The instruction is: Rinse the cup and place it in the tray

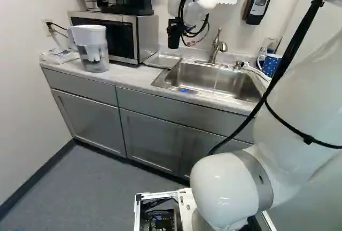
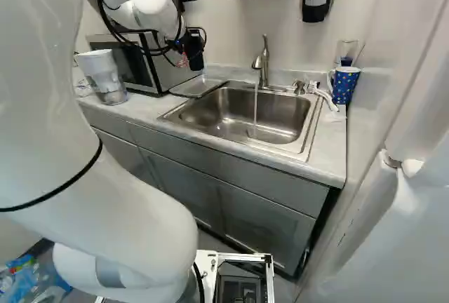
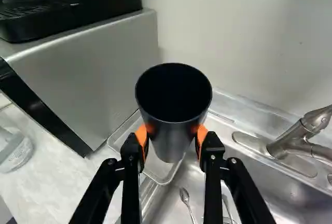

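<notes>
Holding the black cup [image 3: 171,138] with its mouth up, the gripper [image 1: 175,27] squeezes it from both sides; the cup hangs in the air over the tray [image 3: 154,169], not touching it; the microwave [image 1: 140,37] is on the left and the sink [image 2: 231,115] on the right; water [image 2: 255,110] runs from the tap [image 2: 262,64]; a dotted mug [image 2: 344,85] stands far right.
</notes>
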`<state>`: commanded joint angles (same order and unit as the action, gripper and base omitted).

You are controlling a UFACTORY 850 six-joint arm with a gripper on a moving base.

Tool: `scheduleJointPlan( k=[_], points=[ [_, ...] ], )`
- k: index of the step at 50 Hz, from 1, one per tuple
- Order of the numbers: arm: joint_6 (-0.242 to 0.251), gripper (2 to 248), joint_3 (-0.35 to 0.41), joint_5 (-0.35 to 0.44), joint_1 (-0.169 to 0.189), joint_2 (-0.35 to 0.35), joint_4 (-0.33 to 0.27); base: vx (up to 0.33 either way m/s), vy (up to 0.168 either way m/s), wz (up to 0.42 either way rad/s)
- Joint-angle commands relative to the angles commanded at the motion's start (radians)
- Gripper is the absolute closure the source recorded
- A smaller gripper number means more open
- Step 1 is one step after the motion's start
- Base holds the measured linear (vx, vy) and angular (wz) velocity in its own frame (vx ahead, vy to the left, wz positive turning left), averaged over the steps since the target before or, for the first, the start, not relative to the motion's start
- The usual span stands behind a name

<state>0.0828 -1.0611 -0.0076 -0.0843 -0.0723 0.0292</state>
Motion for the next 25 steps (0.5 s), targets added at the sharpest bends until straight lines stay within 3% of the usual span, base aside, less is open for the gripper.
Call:
scheduleJointPlan(
  k=[25],
  points=[
    [0.000, 137, 0.012, 0.000, 0.000, 0.019, 0.000, 0.000, 0.000, 0.000]
  ],
)
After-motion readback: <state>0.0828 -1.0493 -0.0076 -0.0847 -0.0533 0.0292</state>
